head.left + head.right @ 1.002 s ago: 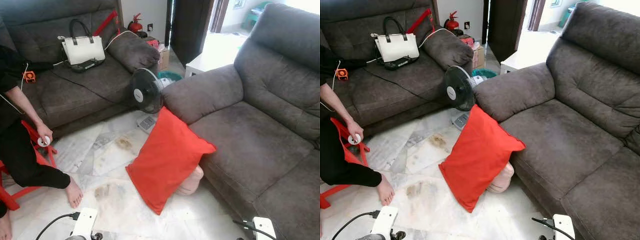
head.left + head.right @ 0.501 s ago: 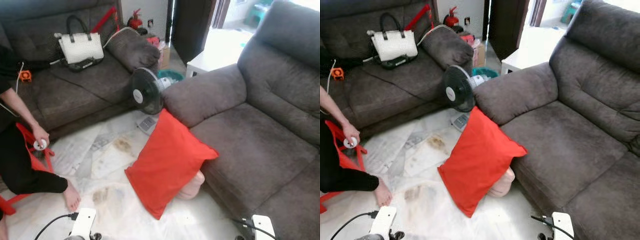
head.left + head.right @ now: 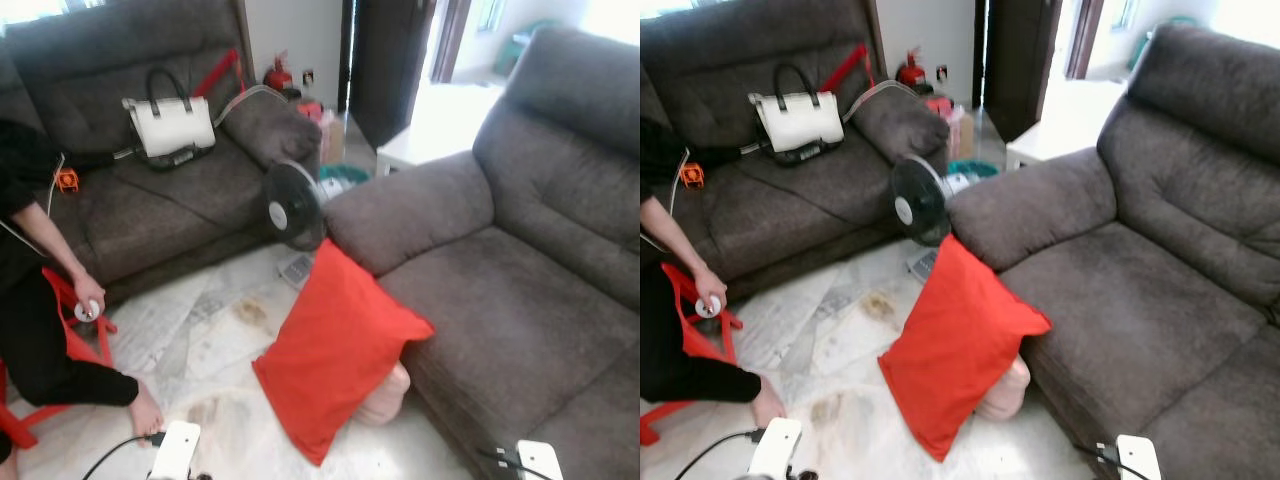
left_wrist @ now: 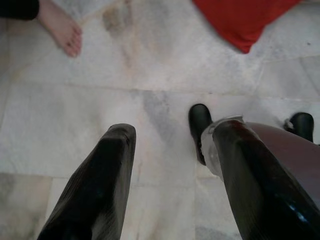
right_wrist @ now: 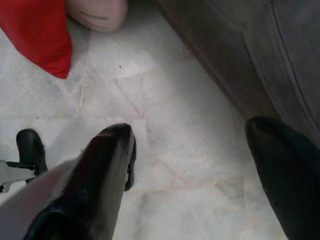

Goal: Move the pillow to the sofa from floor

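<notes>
The red pillow (image 3: 338, 360) stands tilted on the floor (image 3: 215, 330), leaning against the front of the right sofa (image 3: 520, 310). The step in hand seems to be the approach: the left hand (image 4: 172, 172) and the right hand (image 5: 192, 170) hang well above the tiles, fingers apart and empty. Next, both must reach forward and take the pillow by its sides.
</notes>
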You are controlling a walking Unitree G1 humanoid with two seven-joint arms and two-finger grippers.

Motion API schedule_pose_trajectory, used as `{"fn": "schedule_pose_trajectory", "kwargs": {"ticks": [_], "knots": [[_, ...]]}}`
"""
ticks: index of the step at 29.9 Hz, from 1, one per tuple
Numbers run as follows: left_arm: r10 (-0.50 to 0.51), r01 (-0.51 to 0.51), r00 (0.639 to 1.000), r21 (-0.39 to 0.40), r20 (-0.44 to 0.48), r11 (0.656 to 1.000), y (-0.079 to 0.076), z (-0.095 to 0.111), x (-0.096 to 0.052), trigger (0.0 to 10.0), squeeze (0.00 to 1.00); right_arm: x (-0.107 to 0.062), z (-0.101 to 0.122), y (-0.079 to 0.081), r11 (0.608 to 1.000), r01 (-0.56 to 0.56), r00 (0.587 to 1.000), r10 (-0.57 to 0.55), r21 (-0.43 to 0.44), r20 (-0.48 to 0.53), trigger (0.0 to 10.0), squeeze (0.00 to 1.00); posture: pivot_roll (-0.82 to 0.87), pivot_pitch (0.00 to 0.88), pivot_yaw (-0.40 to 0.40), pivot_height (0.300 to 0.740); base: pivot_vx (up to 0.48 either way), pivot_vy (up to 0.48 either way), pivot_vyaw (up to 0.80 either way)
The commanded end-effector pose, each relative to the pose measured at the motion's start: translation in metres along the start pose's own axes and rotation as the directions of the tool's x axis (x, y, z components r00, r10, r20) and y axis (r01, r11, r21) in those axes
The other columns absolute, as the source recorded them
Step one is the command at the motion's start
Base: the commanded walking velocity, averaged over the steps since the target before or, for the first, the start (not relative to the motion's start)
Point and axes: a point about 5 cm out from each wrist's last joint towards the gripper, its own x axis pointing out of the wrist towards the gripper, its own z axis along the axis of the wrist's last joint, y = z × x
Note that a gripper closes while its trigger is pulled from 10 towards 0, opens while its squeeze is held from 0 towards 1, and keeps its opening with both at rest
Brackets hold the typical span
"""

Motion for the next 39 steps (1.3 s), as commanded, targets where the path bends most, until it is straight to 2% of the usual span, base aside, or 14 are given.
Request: {"fn": "schedule_pose_trajectory", "kwargs": {"ticks": [1,5,10,16,24,34,39], "knots": [[0.008,-0.008,1.000,0.001,-0.003,1.000,0.0039,-0.0002,-0.0006,10.0,0.00,0.0010,0.0058,0.0041,1.000,-0.012,1.000,0.012,-0.016,0.018,10.0,0.00,0.07,0.044,-0.035,0.740,0.292,0.000,0.00],[0.008,-0.008,1.000,0.004,-0.004,1.000,0.0041,-0.0002,-0.0007,10.0,0.00,0.0009,0.0064,0.0040,0.999,-0.012,1.000,0.013,-0.044,0.017,10.0,0.00,0.08,0.046,-0.035,0.740,0.295,0.000,0.16],[0.008,-0.008,1.000,0.005,-0.004,1.000,0.0042,-0.0002,-0.0007,10.0,0.00,0.0010,0.0059,0.0042,1.000,-0.012,1.000,0.013,-0.026,0.018,10.0,0.00,0.08,0.047,-0.035,0.740,0.299,0.000,0.66],[0.007,-0.007,1.000,0.007,-0.004,1.000,0.0044,-0.0002,-0.0007,10.0,0.00,0.0011,0.0051,0.0047,1.000,-0.013,1.000,0.013,0.016,0.021,10.0,0.00,0.08,0.047,-0.034,0.740,0.302,0.000,0.00],[0.007,-0.007,1.000,0.006,-0.004,1.000,0.0043,-0.0004,-0.0008,10.0,0.00,0.0010,0.0044,0.0040,1.000,-0.003,1.000,0.003,0.016,0.015,10.0,0.00,0.08,0.047,-0.034,0.740,0.301,0.000,0.00],[0.008,-0.008,1.000,0.007,-0.004,1.000,0.0045,-0.0005,-0.0008,10.0,0.00,0.0011,0.0040,0.0045,1.000,-0.008,1.000,0.007,0.025,0.014,10.0,0.00,0.08,0.048,-0.034,0.740,0.300,0.000,-0.79],[0.010,-0.010,1.000,0.008,-0.003,1.000,0.0052,-0.0005,-0.0009,10.0,0.00,0.0012,0.0046,0.0049,0.999,-0.007,1.000,0.006,0.034,0.024,10.0,0.00,0.08,0.047,-0.032,0.740,0.155,0.000,0.00]]}}
